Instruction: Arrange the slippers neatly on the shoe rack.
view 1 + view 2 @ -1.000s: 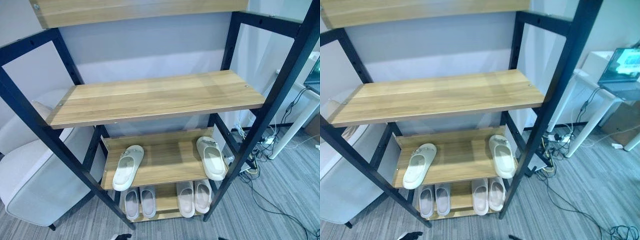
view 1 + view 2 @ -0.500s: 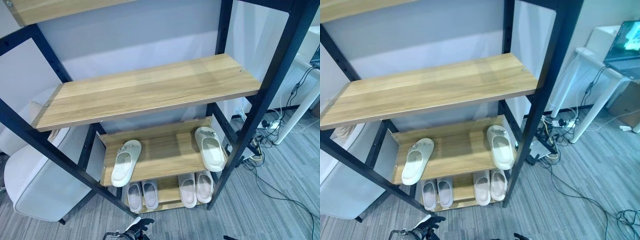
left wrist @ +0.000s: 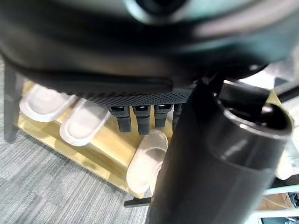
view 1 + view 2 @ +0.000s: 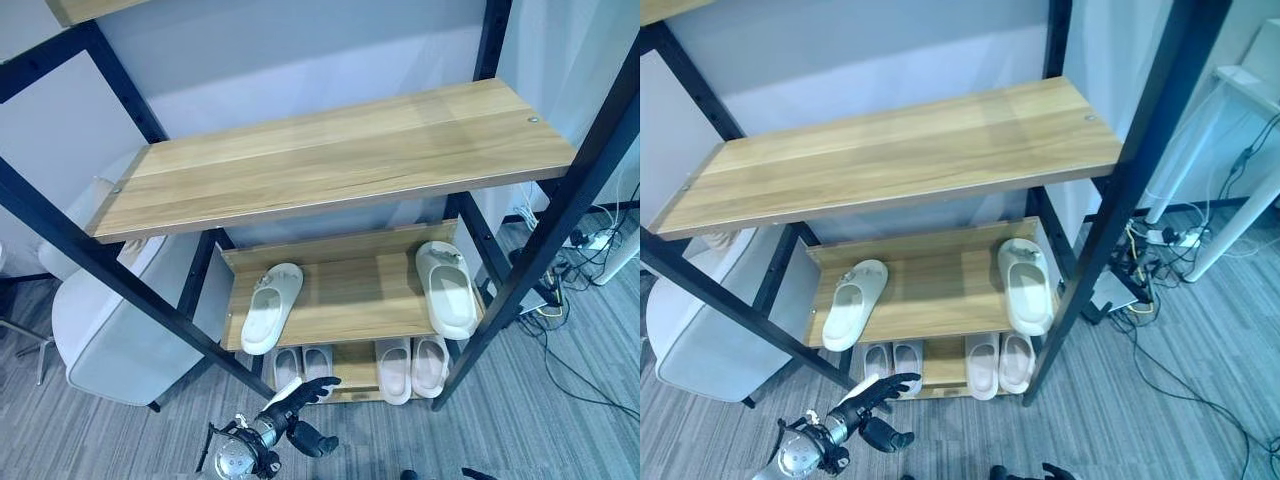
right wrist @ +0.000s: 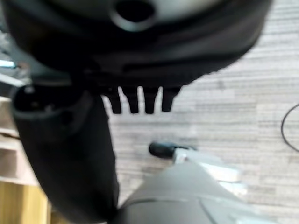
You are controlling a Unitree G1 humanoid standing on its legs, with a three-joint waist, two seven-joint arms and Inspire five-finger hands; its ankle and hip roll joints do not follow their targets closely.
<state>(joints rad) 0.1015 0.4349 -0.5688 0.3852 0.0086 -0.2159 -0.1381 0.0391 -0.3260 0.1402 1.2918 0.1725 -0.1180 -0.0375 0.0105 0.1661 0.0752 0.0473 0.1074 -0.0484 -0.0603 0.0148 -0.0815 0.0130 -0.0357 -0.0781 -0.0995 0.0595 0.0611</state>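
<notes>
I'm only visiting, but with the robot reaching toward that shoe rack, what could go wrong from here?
Two things, I'd guess. The left hand, fingers open, hovers low in front of the rack's slanted black leg; reaching in, the arm might knock it. Also, the two loose slippers on the middle shelf sit far apart, the left one angled near the front edge, so a clumsy push might tip it off.

Shoe rack (image 4: pixel 330 160): 2 slippers (image 4: pixel 271 307) apart on mid shelf, 2 pairs (image 4: pixel 410 366) on btm.
</notes>
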